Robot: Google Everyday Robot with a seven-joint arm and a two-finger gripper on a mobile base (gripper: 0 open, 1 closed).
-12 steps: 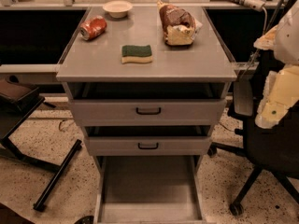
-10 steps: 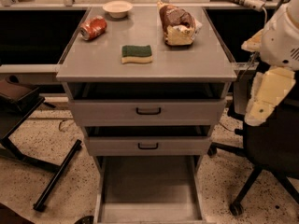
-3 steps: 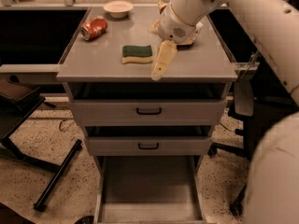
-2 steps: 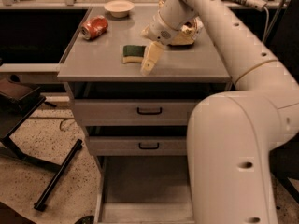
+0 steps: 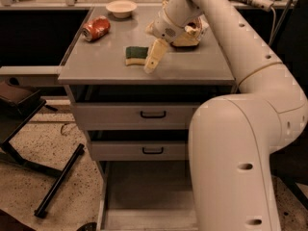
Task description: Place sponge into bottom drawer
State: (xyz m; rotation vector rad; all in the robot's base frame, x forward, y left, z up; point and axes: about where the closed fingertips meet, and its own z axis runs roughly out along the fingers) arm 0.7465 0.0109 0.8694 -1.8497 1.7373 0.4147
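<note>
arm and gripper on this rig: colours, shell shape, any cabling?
Arm: bulky off-white rounded shells, small dark holes along the links, a thin tan seam at one joint; no cables visible on it. Gripper: cream-yellow, narrow, tapering, above the cabinet top beside the sponge.

The big white arm (image 5: 240,143) reaches over the grey surface (image 5: 96,59). Its gripper (image 5: 152,61) points down, right beside the green and yellow sponge (image 5: 135,55). A red can (image 5: 96,28) and a white bowl (image 5: 121,7) sit farther back. Low down, the bottom drawer (image 5: 144,196) is pulled out.
</note>
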